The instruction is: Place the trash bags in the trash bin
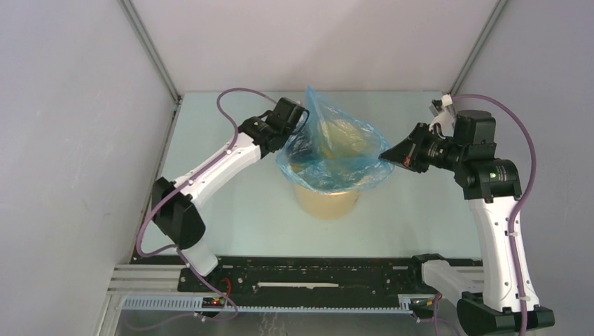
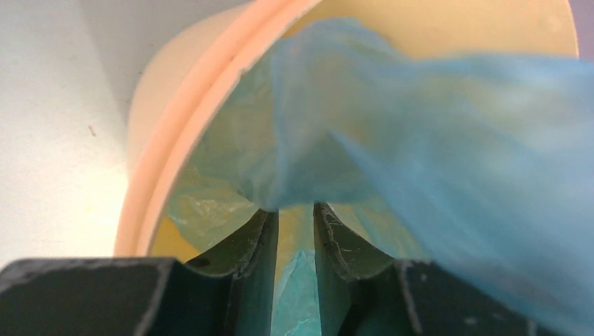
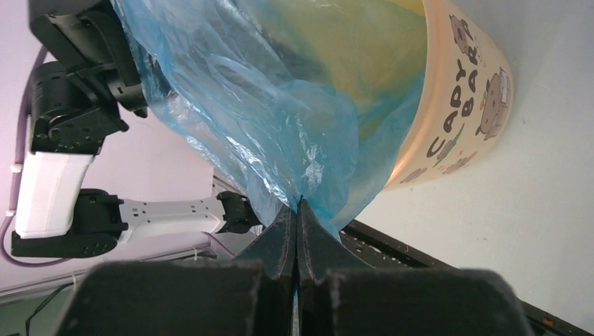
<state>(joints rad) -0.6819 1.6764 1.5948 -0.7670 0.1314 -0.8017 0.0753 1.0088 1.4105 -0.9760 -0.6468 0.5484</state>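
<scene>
Right gripper [image 3: 299,210] is clenching a fold of the light-blue trash bag [image 3: 266,119], which is draping over and into the upright tan trash bin [image 3: 459,105]. Left gripper [image 2: 295,217] is reaching inside the rim, jaws narrowly apart around film; whether it is gripping, I cannot tell

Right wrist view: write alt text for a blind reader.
The right gripper, shut, pinches an edge of the light-blue trash bag at bottom centre. The bag spreads up over the mouth of the beige trash bin, whose wall bears cartoon print; the left arm stands at left.
</scene>
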